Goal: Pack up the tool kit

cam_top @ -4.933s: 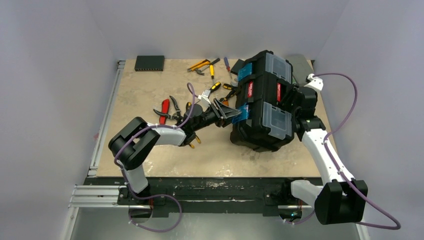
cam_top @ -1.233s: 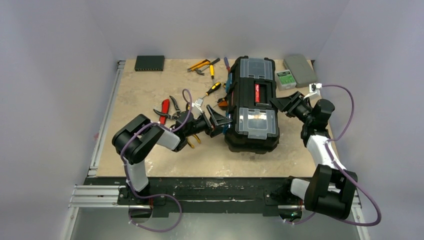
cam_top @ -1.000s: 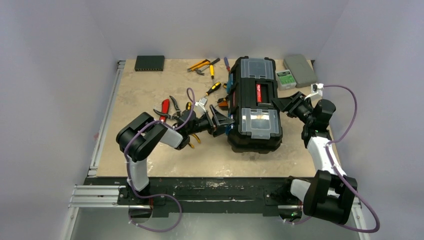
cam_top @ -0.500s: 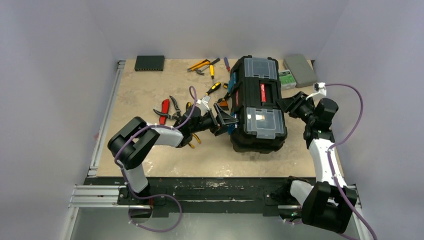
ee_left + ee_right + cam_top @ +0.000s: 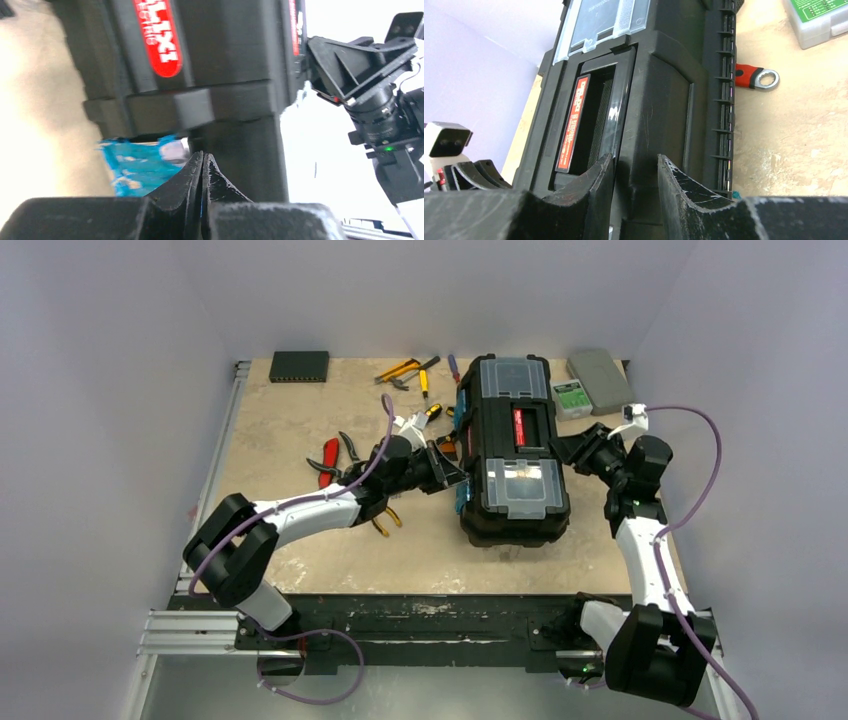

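The black toolbox [image 5: 515,465] stands lid shut on the table, its red-labelled handle [image 5: 518,426] on top between two clear-lidded compartments. My left gripper [image 5: 452,472] is shut with nothing between its fingers; in the left wrist view its tips [image 5: 202,156] touch the toolbox's [image 5: 225,60] left side beside a blue latch [image 5: 135,162]. My right gripper [image 5: 562,449] is at the box's right side. In the right wrist view its jaws [image 5: 634,167] stand apart over the lid's [image 5: 659,75] right shoulder. Yellow-black tools [image 5: 410,371] and red-handled pliers [image 5: 327,460] lie left of the box.
A small grey case with a green label [image 5: 572,398] and a bigger grey case [image 5: 601,378] sit at the back right. A red-handled wrench [image 5: 754,77] lies by the toolbox's right wall. A flat black box [image 5: 298,365] rests at the back left.
My left gripper has shut and its arm has stretched farther toward the toolbox. The toolbox has turned back a little straighter. My right jaws have narrowed slightly.
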### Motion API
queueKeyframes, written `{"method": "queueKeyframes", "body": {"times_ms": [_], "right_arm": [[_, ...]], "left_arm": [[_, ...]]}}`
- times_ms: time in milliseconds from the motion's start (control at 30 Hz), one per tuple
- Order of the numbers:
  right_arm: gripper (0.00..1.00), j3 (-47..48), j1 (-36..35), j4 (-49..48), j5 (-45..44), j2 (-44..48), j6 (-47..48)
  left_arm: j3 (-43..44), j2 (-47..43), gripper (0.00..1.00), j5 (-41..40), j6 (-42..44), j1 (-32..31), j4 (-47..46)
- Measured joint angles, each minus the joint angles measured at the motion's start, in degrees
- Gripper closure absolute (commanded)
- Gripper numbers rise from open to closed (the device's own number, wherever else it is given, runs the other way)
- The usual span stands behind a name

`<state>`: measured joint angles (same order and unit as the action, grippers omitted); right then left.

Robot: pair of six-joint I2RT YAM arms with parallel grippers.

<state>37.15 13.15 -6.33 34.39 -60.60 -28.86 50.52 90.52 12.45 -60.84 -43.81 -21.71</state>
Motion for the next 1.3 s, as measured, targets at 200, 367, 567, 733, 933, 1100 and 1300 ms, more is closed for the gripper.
{"method": "queueKeyframes", "body": {"times_ms": [200, 367, 567, 733, 933, 1100, 1300], "right_arm": [[0.65, 0.24, -0.11, 0.42, -0.46, 0.11, -0.02], [0.64, 0.37, -0.28, 1.49, -0.37, 0.44, 0.15], [0.45, 1.46, -0.50, 4.87, -0.76, 1.16, 1.03], [0.18, 3.65, -1.55, 14.58, -5.18, 4.09, 2.05], [0.17, 6.99, -2.23, 25.70, -13.57, 9.29, 3.13], [0.18, 9.60, -5.40, 33.18, -20.24, 11.47, 4.79], [0.19, 14.84, -14.64, 38.07, -29.16, 10.19, 5.86]], "left_arm": [[2.08, -0.17, 0.74, -0.26, 1.73, -1.70, 1.25], [0.33, -2.78, 0.32, -1.01, 1.90, -1.05, 1.31], [-1.68, -10.25, 0.00, -5.95, 5.33, -1.07, 10.86], [-1.25, -17.77, 0.00, -12.09, 8.79, 0.22, 22.23], [-1.09, -23.54, 0.00, -15.19, 9.38, 6.93, 30.10], [-1.77, -24.04, 0.00, -11.15, 9.20, 10.93, 29.27], [-7.61, -26.97, 0.00, -10.56, 7.65, 13.84, 28.28]]}}
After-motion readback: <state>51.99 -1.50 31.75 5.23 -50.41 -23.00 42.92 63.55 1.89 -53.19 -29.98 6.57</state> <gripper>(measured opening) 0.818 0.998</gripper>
